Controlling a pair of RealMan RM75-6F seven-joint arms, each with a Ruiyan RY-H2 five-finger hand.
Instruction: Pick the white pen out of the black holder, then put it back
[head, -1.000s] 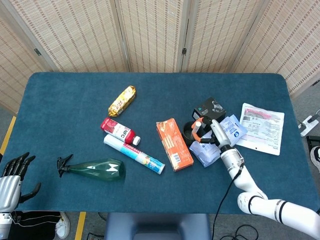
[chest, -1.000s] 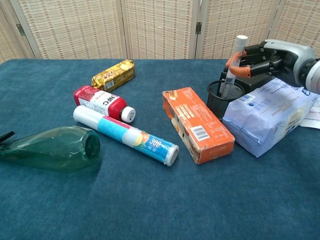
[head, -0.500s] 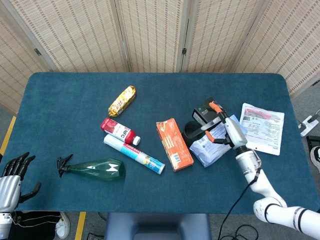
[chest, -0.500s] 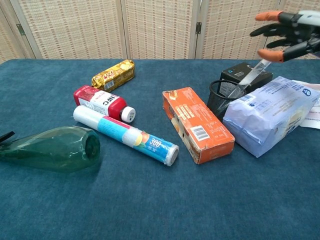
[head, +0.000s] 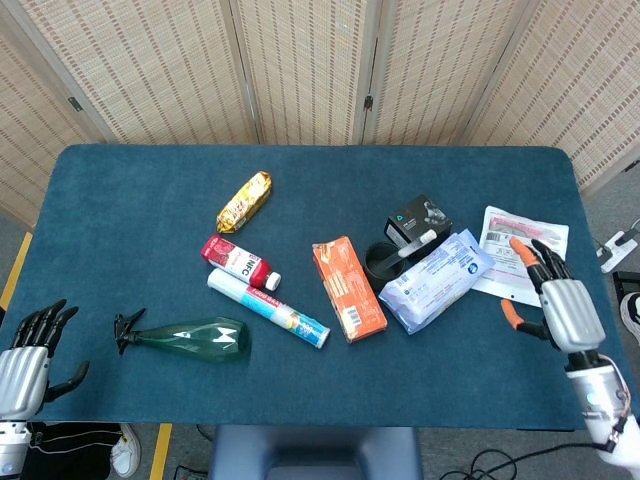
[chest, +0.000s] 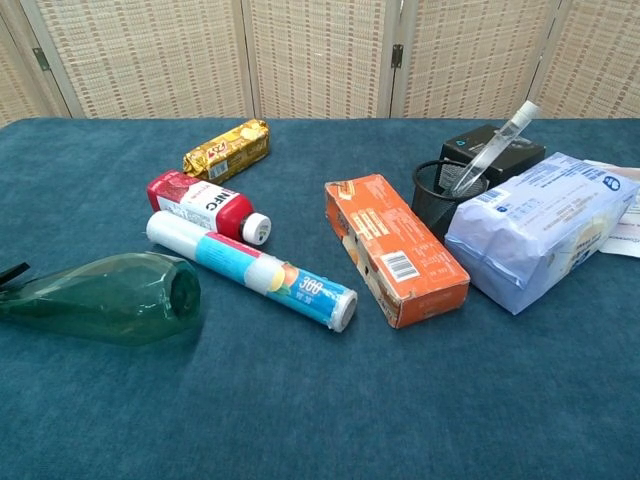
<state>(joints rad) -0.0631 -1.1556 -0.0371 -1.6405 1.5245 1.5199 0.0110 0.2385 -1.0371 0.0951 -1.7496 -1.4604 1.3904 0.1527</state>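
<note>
White pen (chest: 494, 146) sits in the black holder (chest: 441, 196), leaning hard toward the bench's right edge, tip end resting against the rim, upper end over the black box (head: 420, 219). Holder sits between the orange carton (head: 348, 288) and the pale blue pouch (head: 435, 280), just beside both.

Right hand (head: 560, 303) is well clear near the right edge, over the white printed packet (head: 524, 252); fingers apart, nothing in them. Left hand (head: 25, 360) is parked at the front-left corner, fingers apart, empty.

Risk: the pen leans a lot and the mesh holder looks light. Any knock to the pouch or holder could likely tip the holder or roll the pen out. A re-approach from the right would have to clear the pouch.

Versus a second ago: the right hand was pinching the pen upright over the holder. It has since let go, the pen has flopped to its lean, and the hand has retreated to the right edge. Left hand unchanged.
</note>
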